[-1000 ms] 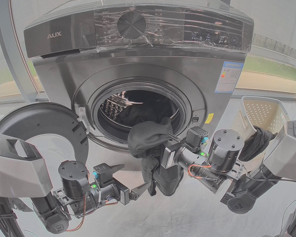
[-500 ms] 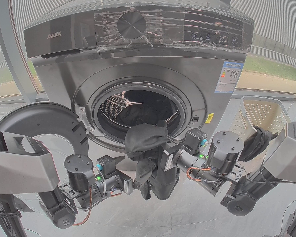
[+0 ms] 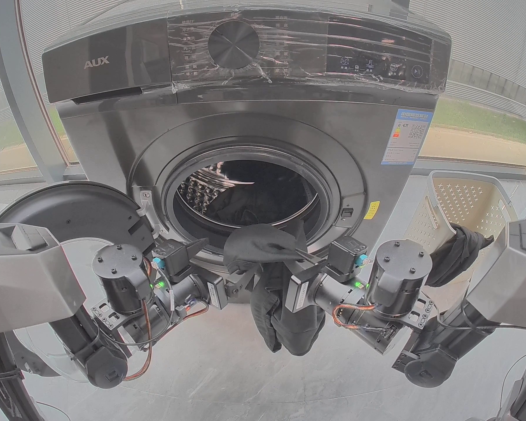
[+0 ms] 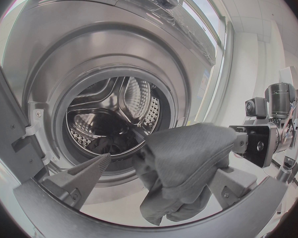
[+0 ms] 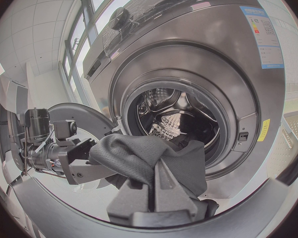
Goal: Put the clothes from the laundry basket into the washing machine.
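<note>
Before the robot stands the washer (image 3: 245, 118), its door (image 3: 70, 217) swung wide to the left and its drum (image 3: 216, 188) open. A dark heap (image 3: 245, 203) lies low in the drum, so part of the load looks to be in already.

Right of the washer stands the basket (image 3: 473, 203). A second garment (image 3: 456, 255) hangs over its near rim, so at least that piece is left to fetch. How much more lies inside the basket cannot be told.

Just below the drum's mouth, and outside it, hangs the dark garment (image 3: 263, 247). Its upper fold is level with the lower lip of the opening and the rest droops toward the floor. It is not yet in.

The right gripper (image 5: 154, 182) has its jaws clenched on the garment's upper fold and carries its weight. The left gripper (image 4: 160, 167) sits just beside it on the garment's other side. Its jaws are spread, with one finger (image 4: 89, 169) bare and the other under the cloth, gripping nothing.

By my reckoning the task is midway: this piece needs lifting over the lip and pushing inside, then the basket piece follows.
</note>
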